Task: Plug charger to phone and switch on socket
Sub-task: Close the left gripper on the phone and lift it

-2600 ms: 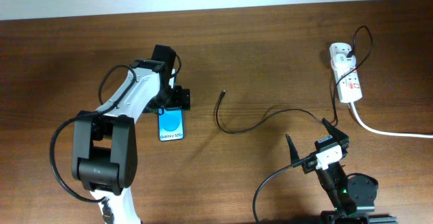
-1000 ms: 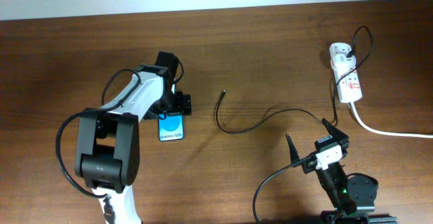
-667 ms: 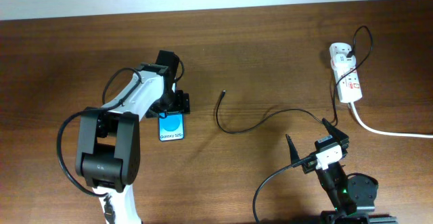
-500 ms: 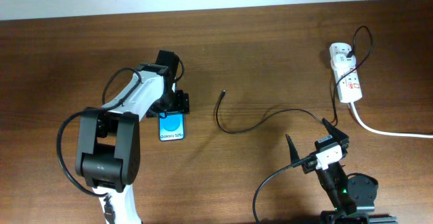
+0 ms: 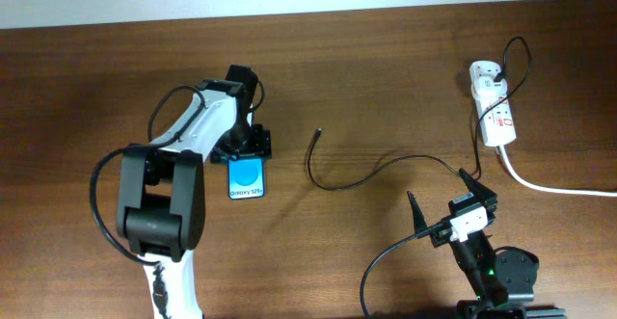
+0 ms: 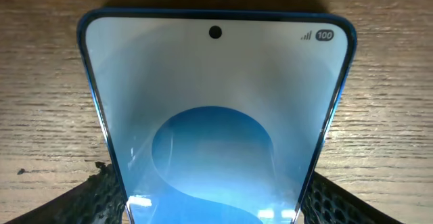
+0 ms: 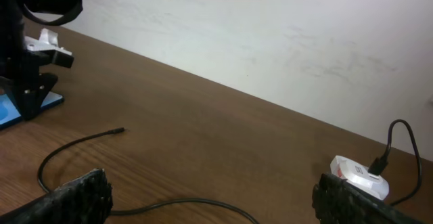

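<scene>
The phone (image 5: 247, 177) lies face up on the wooden table, its blue screen reading "Galaxy S25+". My left gripper (image 5: 247, 151) sits over its far end. In the left wrist view the phone (image 6: 216, 102) fills the frame, and the left gripper (image 6: 213, 200) has a pad pressed on each long edge. The charger cable (image 5: 333, 185) curves over the table, its plug tip (image 5: 318, 133) free to the right of the phone. It runs to the socket (image 5: 494, 102) at far right. My right gripper (image 5: 441, 192) is open and empty near the front, also in its wrist view (image 7: 216, 200).
A thick white cord (image 5: 554, 188) leaves the socket toward the right edge. The right wrist view shows the cable tip (image 7: 120, 130), the socket (image 7: 358, 170) and a white wall behind the table. The cable passes just beyond my right fingertips.
My left arm has shifted a little and the phone has moved slightly right with it, now sitting squarer. The right arm, cable and socket have not moved.
</scene>
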Tool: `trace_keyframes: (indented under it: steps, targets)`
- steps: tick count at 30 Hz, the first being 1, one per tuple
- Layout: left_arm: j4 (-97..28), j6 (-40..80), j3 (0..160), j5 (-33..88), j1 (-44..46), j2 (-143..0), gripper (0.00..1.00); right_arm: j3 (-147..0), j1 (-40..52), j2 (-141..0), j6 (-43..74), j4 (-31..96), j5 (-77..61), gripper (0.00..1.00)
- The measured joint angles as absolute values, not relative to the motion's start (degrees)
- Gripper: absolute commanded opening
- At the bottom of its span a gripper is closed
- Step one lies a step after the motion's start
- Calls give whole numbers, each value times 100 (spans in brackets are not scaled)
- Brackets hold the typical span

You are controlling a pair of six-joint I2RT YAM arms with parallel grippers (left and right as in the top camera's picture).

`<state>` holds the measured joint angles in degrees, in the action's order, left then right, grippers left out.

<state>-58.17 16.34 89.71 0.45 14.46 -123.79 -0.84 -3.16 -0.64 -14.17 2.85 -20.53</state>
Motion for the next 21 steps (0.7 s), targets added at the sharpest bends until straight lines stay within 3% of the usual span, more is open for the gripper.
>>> trace_keyframes:
  steps: [6,8,12,21]
  targets:
    - [-5933,1634,9227,64,1472,-12479,84,-84,-316,-62,-1415,285,-2053,99]
    - [-5935,1634,9251,64,1472,-12479,91,-84,-316,-62,-1415,285,-2053,99]
    - [-6132,1638,9253,67,1472,-12479,96,-84,-316,-64,-1415,285,-2053,99]
    - [-6307,1634,9253,67,1472,-12479,94,-84,-316,-62,-1417,285,-2053,99]
